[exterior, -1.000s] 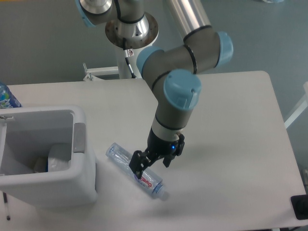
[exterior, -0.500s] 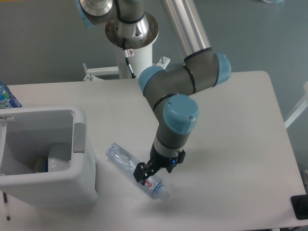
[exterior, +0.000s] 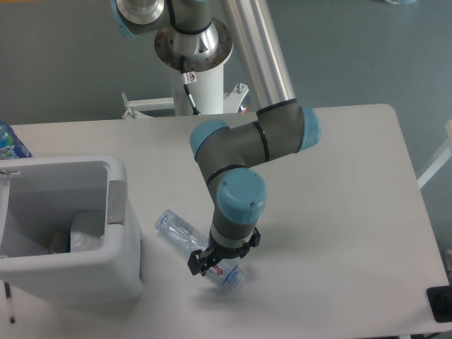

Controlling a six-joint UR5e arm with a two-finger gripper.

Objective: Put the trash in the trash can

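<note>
Fixed camera, looking down on the white worktop (exterior: pixel 339 183). The UR5e arm (exterior: pixel 247 141) reached down from its pedestal (exterior: pixel 194 49) at the top of the view, its wrist pointing at the near middle of the worktop. The claw (exterior: pixel 212 261) sat low over the crushed clear bottle (exterior: pixel 194 247), which lay flat on the worktop just right of the trash can (exterior: pixel 120 261). The wrist housing hid most of the claw; its dark fingers (exterior: pixel 197 262) appeared to straddle the bottle near the pink-and-white label (exterior: pixel 224 270), but whether they were closed on it could not be told. The middle of the bottle was covered by the claw, leaving only its clear base end toward the can and its capped end toward the near edge exposed.

The white, rounded-corner trash can stood at the left of the worktop, open at the top, with a grey panel (exterior: pixel 116 203) on its right rim. Its left side was cut off by the frame edge. Inside, low against the near wall, lay a pale crumpled plastic wrapper (exterior: pixel 86 233); its outline was hard to separate from the white interior, and a small blue patch showed beside it.

At the far left edge, a blue-labelled bottle (exterior: pixel 8 143) was mostly cut off. A dark object (exterior: pixel 441 304) at the lower right corner was likewise cropped and could not be identified.
</note>
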